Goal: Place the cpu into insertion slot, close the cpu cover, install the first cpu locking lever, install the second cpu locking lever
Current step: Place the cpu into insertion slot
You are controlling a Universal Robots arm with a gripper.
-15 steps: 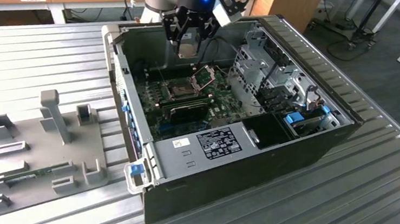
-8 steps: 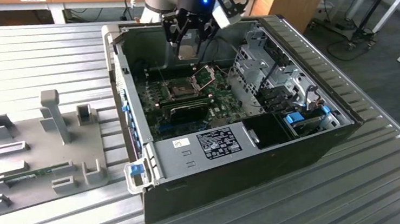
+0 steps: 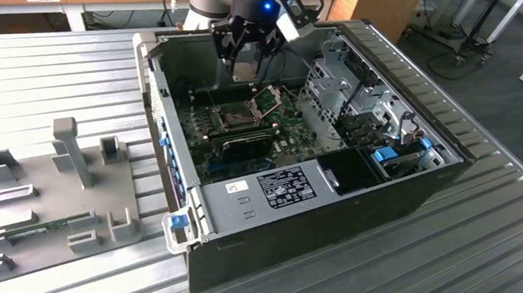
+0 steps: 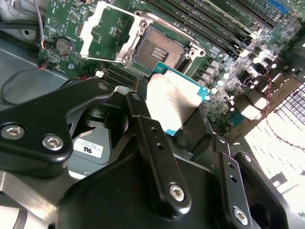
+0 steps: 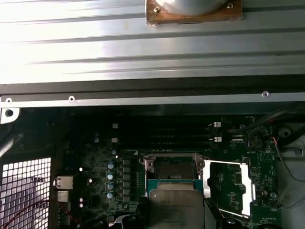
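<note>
The gripper (image 4: 169, 117) is pinching the cpu (image 4: 175, 98) by opposite edges near the uncovered insertion slot (image 4: 159, 50), holding a chip that is likely light, stiff and fragile.

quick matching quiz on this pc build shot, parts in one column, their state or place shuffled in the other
Things
1. cpu
2. insertion slot
3. cpu cover
4. grey fixture plate

States or places
A. swung open beside the slot
B. gripped in the claw above the green board
C. outside the computer case, at the exterior view's left
D. uncovered and empty

Pairs: 1-B, 2-D, 3-A, 4-C
</note>
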